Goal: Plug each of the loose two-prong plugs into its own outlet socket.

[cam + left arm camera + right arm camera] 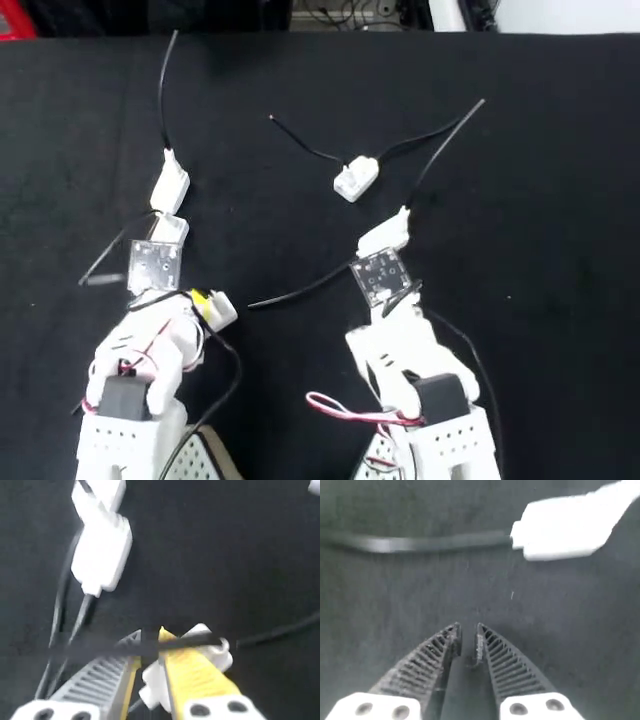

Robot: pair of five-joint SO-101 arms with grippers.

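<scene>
On the black bench [540, 200], two white plug parts [170, 186] lay end to end, touching, just in front of the left hand [150, 632]. A black cord [100, 647] lay across that hand, and I could not tell if it was open or closed. The right hand [467, 627] was almost closed, with only a thin gap, and it held nothing. One white plug [565, 527] sat just ahead of it. Another white plug [355, 178] lay farther off, near the middle of the bench.
</scene>
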